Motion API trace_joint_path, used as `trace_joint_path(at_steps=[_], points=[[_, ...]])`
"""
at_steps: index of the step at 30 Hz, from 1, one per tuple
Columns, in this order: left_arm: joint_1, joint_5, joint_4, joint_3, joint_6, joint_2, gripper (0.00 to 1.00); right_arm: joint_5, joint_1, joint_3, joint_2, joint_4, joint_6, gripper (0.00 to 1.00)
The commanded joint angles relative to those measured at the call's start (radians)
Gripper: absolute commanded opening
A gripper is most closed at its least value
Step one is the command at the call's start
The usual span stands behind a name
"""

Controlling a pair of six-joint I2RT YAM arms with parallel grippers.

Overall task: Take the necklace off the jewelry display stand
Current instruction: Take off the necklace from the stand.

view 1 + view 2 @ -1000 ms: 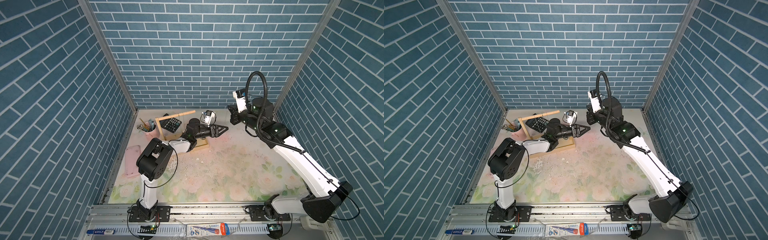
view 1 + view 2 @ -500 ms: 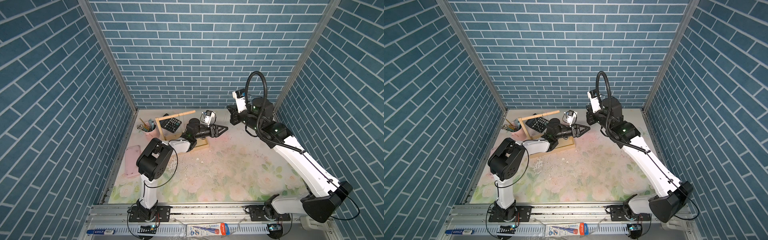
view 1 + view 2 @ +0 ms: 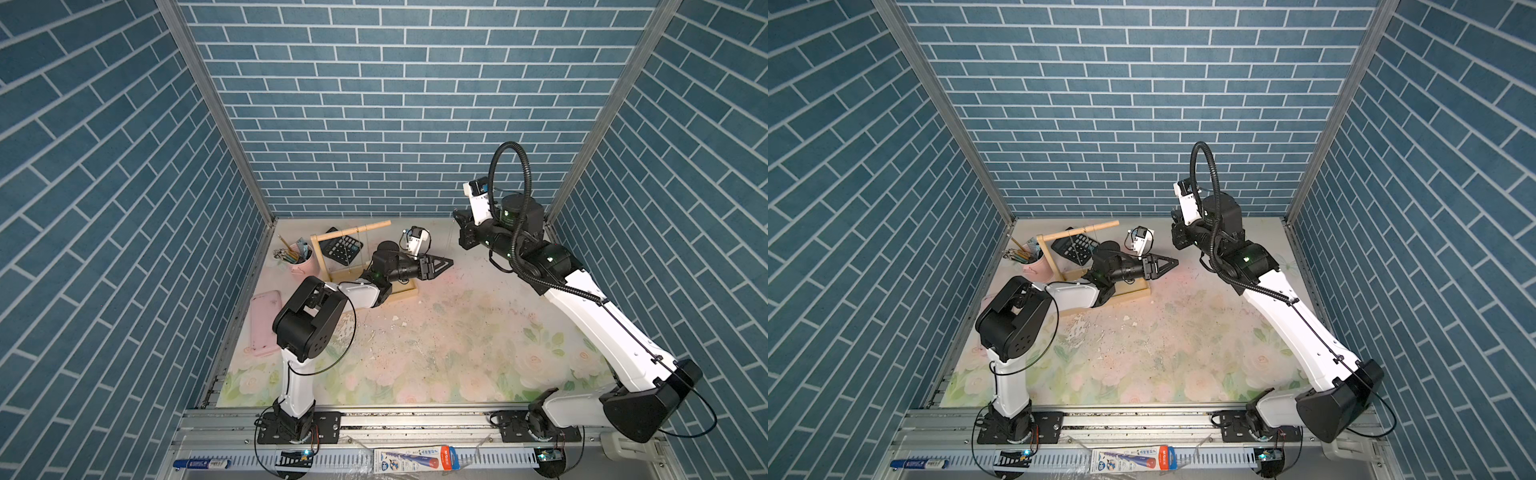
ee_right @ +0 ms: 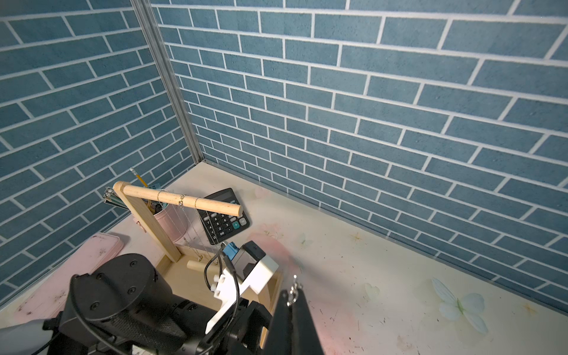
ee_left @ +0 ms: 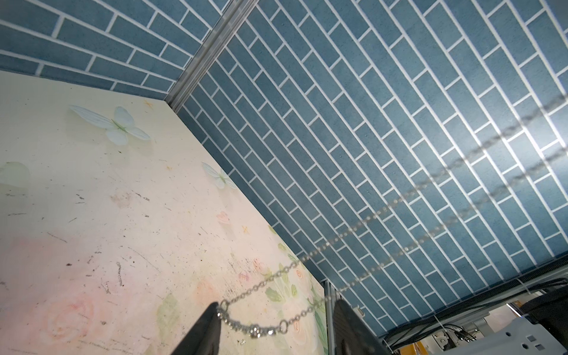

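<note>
The necklace [image 5: 255, 329] hangs clear of the jewelry display stand [image 3: 353, 230]. Its jewelled lower stretch is slung across the gap of the left gripper [image 5: 276, 305], whose jaws stand apart, and the chain touches one finger [image 5: 212, 316]. The right gripper [image 4: 292, 302] is pressed together on a few of its silver links.

In a top view the stand sits at the upper left of the mat [image 3: 457, 340], with other chains [image 4: 184, 227] on its top bar, and the left forearm crosses its tray edge. A pink cup [image 3: 301, 268] stands just beside the tall upright, with a calculator [image 3: 332, 245] behind. The centre and lower right of the mat lie open.
</note>
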Motion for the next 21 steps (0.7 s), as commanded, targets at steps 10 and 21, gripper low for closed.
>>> trace_joint_path(at_steps=[10, 21], points=[[0.004, 0.007, 0.028, -0.014, 0.017, -0.028, 0.56, 0.001, -0.006, 0.043, 0.008, -0.003, -0.01, 0.0], [0.007, 0.005, 0.043, -0.016, 0.015, -0.033, 0.49, 0.004, -0.009, 0.041, 0.014, -0.001, -0.01, 0.0]])
